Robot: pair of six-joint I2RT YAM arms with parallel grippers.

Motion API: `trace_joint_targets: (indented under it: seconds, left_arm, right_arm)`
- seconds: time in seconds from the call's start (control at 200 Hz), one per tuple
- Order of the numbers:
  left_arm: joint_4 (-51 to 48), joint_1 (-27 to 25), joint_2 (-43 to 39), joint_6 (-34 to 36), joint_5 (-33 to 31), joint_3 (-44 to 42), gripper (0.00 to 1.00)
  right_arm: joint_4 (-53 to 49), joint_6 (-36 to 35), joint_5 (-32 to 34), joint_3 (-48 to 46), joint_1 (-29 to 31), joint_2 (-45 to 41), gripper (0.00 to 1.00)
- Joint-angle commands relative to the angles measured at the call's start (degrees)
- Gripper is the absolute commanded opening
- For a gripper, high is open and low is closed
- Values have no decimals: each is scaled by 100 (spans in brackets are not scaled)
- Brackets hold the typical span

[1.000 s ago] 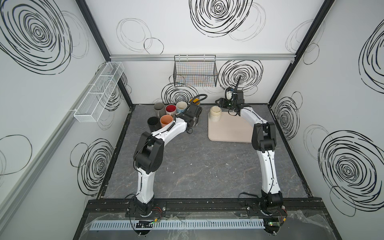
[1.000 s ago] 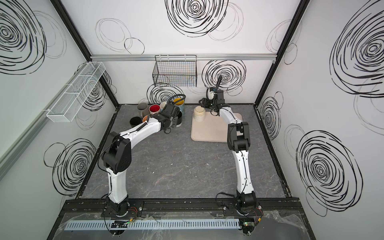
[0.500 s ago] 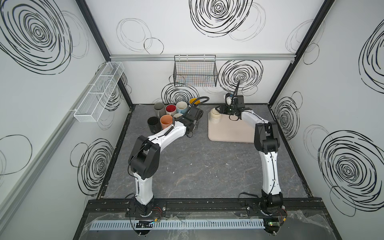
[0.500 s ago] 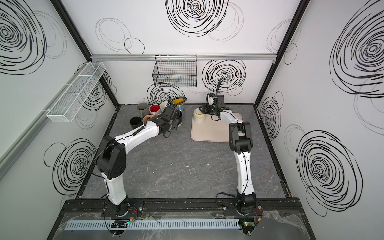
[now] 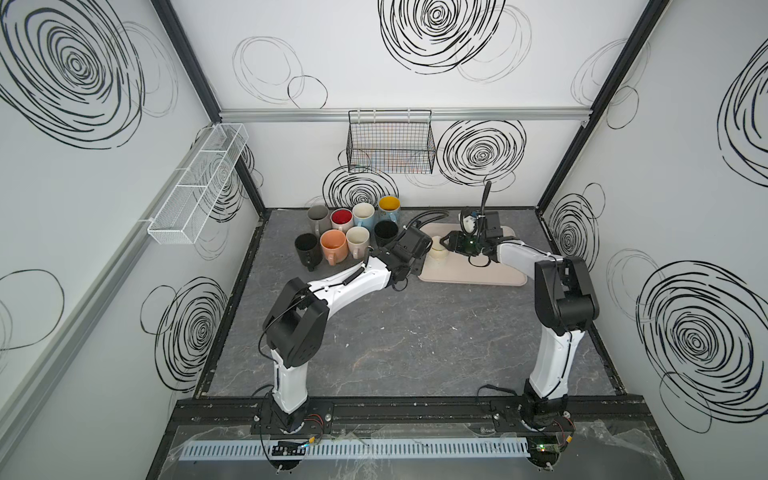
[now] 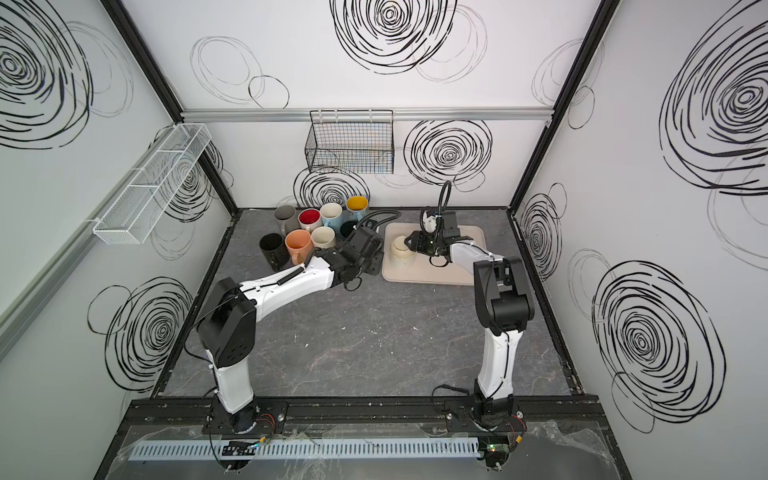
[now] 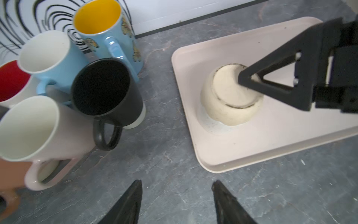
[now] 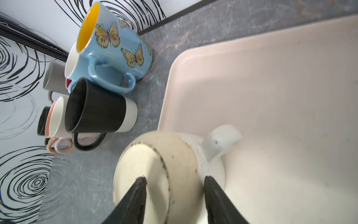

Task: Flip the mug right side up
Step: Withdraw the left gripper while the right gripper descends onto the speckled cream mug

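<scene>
Right hand (image 8: 175, 180) at the upturned mug (image 5: 438, 250), left hand (image 7: 177, 186) approaching
The mug sits base-up at the left end of the tray (image 5: 498, 276), just right of centre in both top views, so the right hand reaches in from the tray side, jaws apart, one tip on the base, the other by the wall near the handle (image 8: 220, 141) (no clamp shows yet). The left hand comes in open and empty over bare counter (image 7: 164, 151) between tray and upright mugs (image 7: 100, 87), likely ready to steady the flip
</scene>
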Motion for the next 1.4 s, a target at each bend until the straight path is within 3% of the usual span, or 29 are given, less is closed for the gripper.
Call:
trace_joint_targets:
  seconds: [0.0, 0.115, 0.27, 0.48, 0.64, 0.966, 1.206, 1.396]
  left_arm:
    - [640, 21, 166, -428, 669, -103, 55]
    - [767, -29, 390, -492, 943, -26, 53]
    - [973, -42, 590, -726, 1229, 36, 51]
    - [1048, -3, 902, -828, 1569, 280, 49]
    - [1096, 86, 1095, -892, 1766, 393, 49]
    - [1235, 332, 1552, -993, 2034, 794, 45]
    - [1372, 471, 1672, -1035, 2049, 903, 43]
    - [1365, 483, 1727, -1046, 2094, 998, 43]
  right_arm:
    - [255, 167, 323, -379, -8, -718, 54]
    - [-16, -36, 444, -90, -194, -794, 55]
    - [-524, -252, 231, 778, -367, -103, 55]
    - [-995, -367, -471, 2140, -373, 1243, 46]
    - [-1407, -579, -721, 2626, -344, 1684, 37]
    - [-927, -746, -586, 1134, -333, 831, 24]
    - [-798, -810, -521, 90, -145, 112, 23]
    - [-1113, -1191, -5, -437, 38, -593, 25]
